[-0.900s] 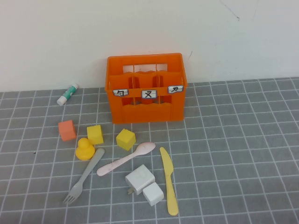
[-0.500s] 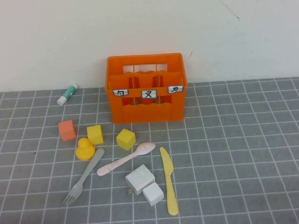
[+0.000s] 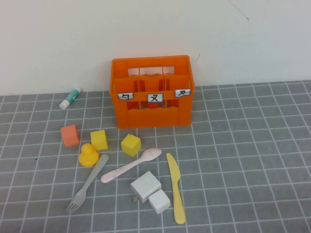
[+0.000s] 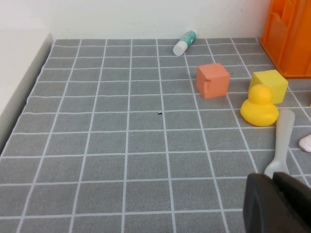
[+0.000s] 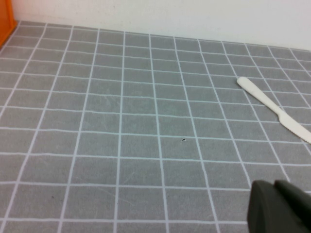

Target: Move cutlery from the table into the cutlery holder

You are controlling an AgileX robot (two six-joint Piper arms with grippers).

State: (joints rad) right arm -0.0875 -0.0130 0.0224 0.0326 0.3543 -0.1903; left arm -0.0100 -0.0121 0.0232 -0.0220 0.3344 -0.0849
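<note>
High view: three cutlery (image 3: 131, 166); hands (image 4: 274, 196) (image 5: 274, 206) over table (image 3: 243, 145).

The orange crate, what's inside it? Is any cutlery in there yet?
The orange crate shows only bare dividers through its open top; its floor is hidden by the front wall. The fork, spoon and knife lie on the table.

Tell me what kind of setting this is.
Likely a lab tabletop test rig: a grey gridded table against a bare white wall, with staged props like the orange cutlery holder, plastic cutlery and a rubber duck.
</note>
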